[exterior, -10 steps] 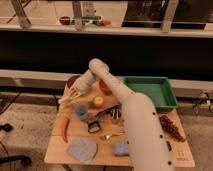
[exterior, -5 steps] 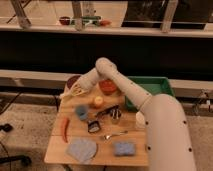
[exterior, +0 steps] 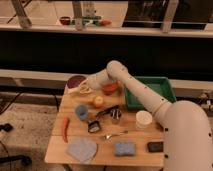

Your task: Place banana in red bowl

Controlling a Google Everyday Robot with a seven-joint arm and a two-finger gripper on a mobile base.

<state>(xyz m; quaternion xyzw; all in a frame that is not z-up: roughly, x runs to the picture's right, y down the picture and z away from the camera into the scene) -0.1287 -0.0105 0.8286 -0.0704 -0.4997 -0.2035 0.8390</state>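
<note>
I've swung the arm back — the gripper [exterior: 84, 89] now has its jaws shut and empty near the banana [exterior: 80, 90] at the far-left table edge, just left of the red bowl [exterior: 111, 88].

Purple bowl [exterior: 76, 80], green tray [exterior: 150, 92], chili [exterior: 65, 129], white cup [exterior: 143, 119], sponge [exterior: 124, 148].

The tool [exterior: 85, 88] has moved (without the banana [exterior: 79, 90]) back toward the red bowl [exterior: 111, 88].

Lab/test space: gripper [exterior: 84, 89] over prop-laden wooden table [exterior: 100, 150], glass partitions behind
</note>
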